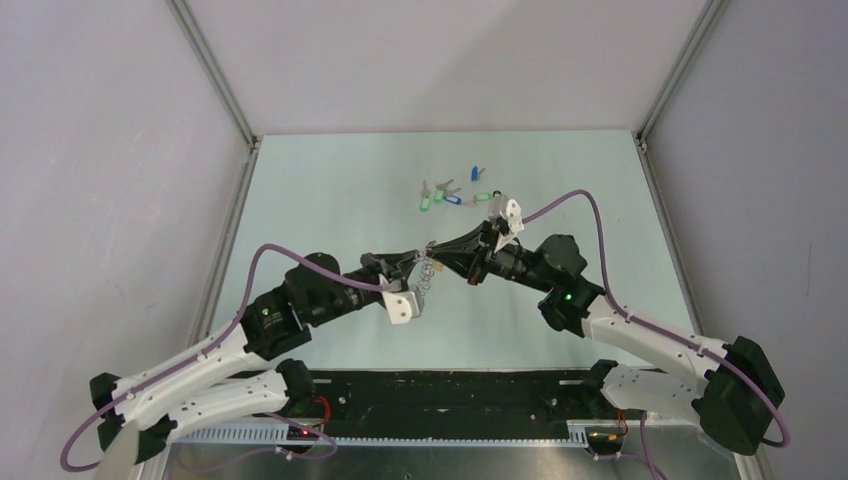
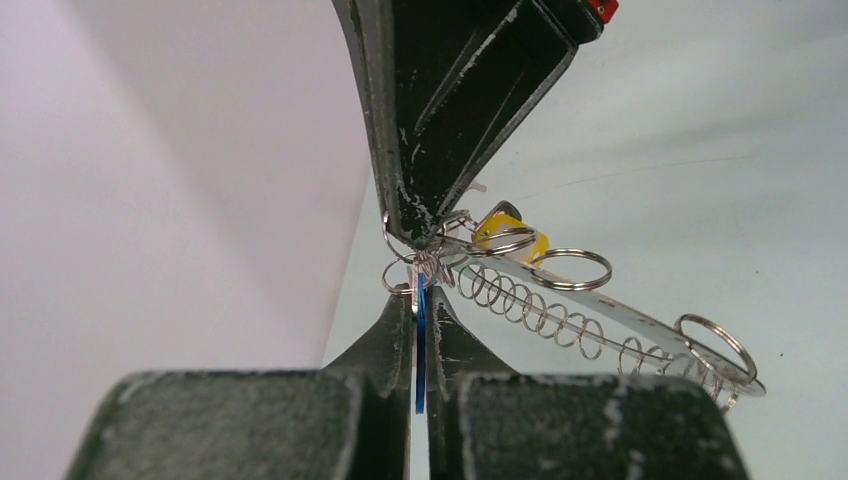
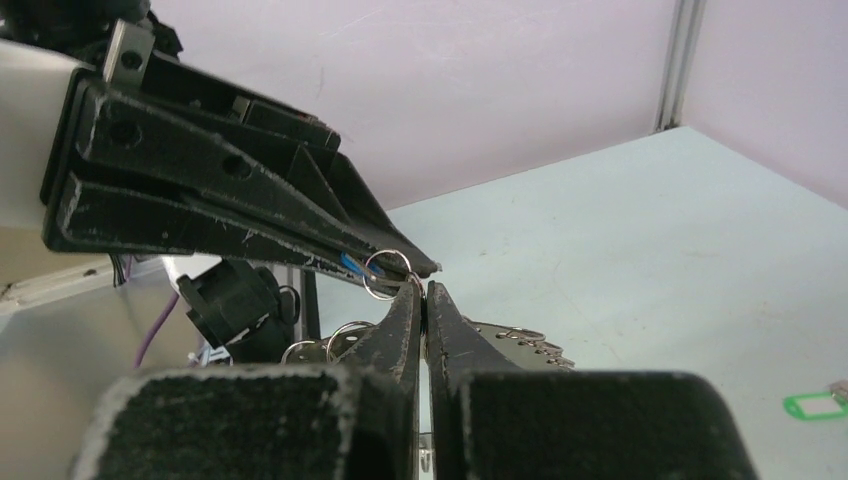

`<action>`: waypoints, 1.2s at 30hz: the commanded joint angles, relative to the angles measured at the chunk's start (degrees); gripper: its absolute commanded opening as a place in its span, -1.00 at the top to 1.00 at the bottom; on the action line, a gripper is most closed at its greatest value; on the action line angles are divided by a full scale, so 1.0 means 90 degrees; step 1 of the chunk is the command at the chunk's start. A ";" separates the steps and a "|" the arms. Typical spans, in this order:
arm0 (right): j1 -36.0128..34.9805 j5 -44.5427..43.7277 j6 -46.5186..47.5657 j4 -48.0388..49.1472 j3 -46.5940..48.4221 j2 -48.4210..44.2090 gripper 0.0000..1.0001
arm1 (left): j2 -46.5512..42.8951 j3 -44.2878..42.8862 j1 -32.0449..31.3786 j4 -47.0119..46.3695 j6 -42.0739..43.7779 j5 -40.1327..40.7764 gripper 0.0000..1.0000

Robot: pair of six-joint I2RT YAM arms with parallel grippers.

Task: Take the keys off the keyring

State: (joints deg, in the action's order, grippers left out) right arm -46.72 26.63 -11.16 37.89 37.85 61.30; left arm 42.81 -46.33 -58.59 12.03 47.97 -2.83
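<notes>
Silver wire and small split rings [image 2: 570, 270] bunch together where the two arms meet, tip to tip, above the middle of the table [image 1: 330, 190]. We see the left gripper [image 2: 420, 300] clamped on a blue-tagged key [image 2: 420, 345], with the blue tag standing on edge between its fingers. The right gripper [image 3: 425, 292] comes in from the opposite side. Its fingers are pressed together on the keyring [image 2: 610, 312], right at the cluster of rings.

From that pinch the keyring hangs clear of the table. In the left wrist view it slopes away as a thin metal band, with a wire coil running along it and more rings threaded on. A yellow tag [image 2: 510, 228] sits just beside the right gripper's tip, against the band.

On the far part of the table, well apart from both grippers, we count several loose keys [image 1: 450, 195] lying in a scatter, with green and blue tags.
</notes>
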 commanded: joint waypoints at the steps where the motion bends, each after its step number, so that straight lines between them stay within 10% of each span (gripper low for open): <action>1: 0.0083 -0.1348 -0.0400 -0.0146 0.0362 -0.0140 1.00 | -0.0075 0.0026 -0.0023 -0.0247 0.0102 -0.0271 1.00; 36: -0.0623 -0.6032 -0.3636 -0.0183 0.0469 0.0389 1.00 | 0.0368 0.0343 -0.0483 -0.0121 0.0879 0.0252 1.00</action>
State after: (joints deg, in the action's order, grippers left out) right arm -54.78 -8.60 -40.12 33.19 38.39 64.64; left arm 46.46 -43.90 -59.16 8.23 54.30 4.91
